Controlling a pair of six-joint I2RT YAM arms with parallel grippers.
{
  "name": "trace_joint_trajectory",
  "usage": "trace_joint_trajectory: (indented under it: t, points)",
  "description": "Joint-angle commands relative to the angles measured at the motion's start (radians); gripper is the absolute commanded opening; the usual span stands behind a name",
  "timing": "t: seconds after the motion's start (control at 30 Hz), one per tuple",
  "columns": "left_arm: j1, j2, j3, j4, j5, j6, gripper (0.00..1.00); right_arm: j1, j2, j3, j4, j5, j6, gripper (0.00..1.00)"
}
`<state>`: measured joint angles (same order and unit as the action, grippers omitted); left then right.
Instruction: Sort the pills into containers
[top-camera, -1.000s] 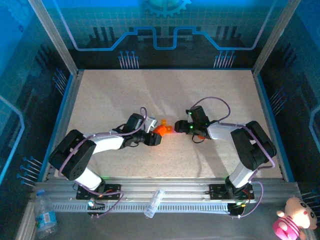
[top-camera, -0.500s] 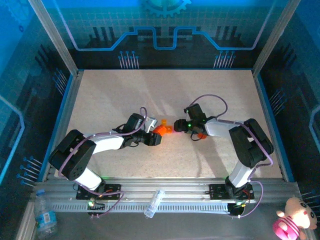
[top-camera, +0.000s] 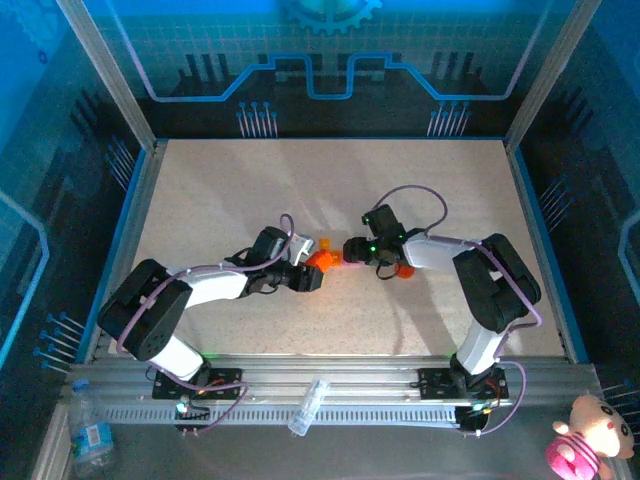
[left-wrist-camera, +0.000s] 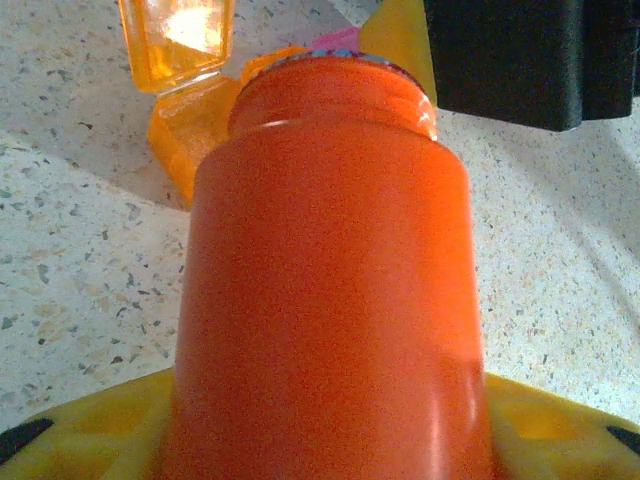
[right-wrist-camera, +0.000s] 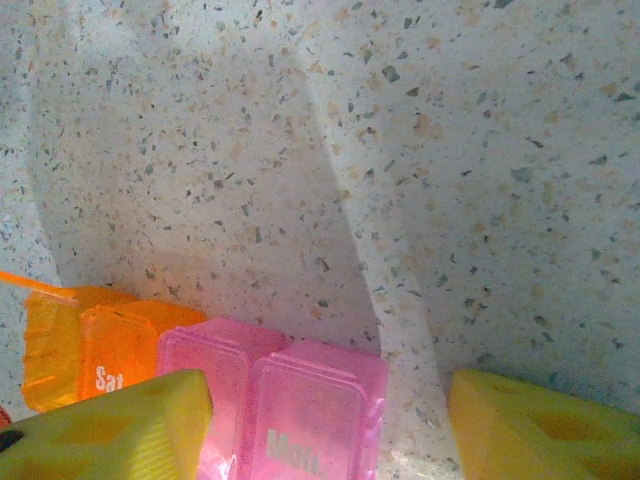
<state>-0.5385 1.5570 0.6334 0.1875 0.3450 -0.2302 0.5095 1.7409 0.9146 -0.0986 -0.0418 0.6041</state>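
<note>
While the left fingers (left-wrist-camera: 100, 425) are closed on the base of the orange bottle (left-wrist-camera: 330, 280), the bottle lies tipped with its neck aimed at the containers (right-wrist-camera: 290, 400). The containers sit about the middle of the bench (top-camera: 220, 190), well apart from every edge. The strip is orange at 1 end and pink at the other. From the left wrist, 1 orange lid (left-wrist-camera: 175, 30) stands raised over its box, just beyond the bottle's neck.

The right fingers (right-wrist-camera: 110, 430) stand apart on either side of the pink end. Bare bench shows between the pink box and 1 finger, so they have hold of nothing. Whether the other finger touches the strip I cannot tell.

The step in hand looks like the pour: pills go from the bottle into the open box while the right arm comes in to steady the strip. Whether any pills already lie in that box I cannot tell.

The next move likely calls for the right fingers to close gently on the strip without sliding it. The left arm then has to bring the neck right over the open box and tip a little further, so that few pills drop and none land on the bench.
</note>
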Motion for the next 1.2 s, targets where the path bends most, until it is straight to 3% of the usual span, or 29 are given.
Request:
trace_joint_trajectory:
  t: [0.0, 0.43, 0.63, 0.77, 0.9, 1.17]
  points:
    - [0.006, -0.016, 0.034, -0.006, 0.012, 0.014, 0.0, 0.02, -0.016, 0.023, -0.085, -0.02, -0.024, 0.67]
    - [0.006, -0.027, 0.032, -0.006, 0.01, 0.012, 0.0, 0.021, -0.138, 0.103, -0.153, -0.056, -0.046, 0.68]
    - [0.007, -0.029, 0.033, -0.003, 0.008, 0.012, 0.0, 0.029, -0.107, 0.111, -0.147, -0.085, -0.044, 0.36]
    - [0.006, -0.03, 0.033, -0.005, 0.008, 0.014, 0.0, 0.042, -0.076, 0.118, -0.145, -0.089, -0.048, 0.21]
    - [0.006, -0.031, 0.031, -0.005, 0.007, 0.015, 0.0, 0.052, -0.049, 0.121, -0.141, -0.098, -0.05, 0.13]
    - [0.008, -0.034, 0.028, -0.002, 0.004, 0.015, 0.0, 0.076, -0.014, 0.121, -0.133, -0.105, -0.052, 0.1]
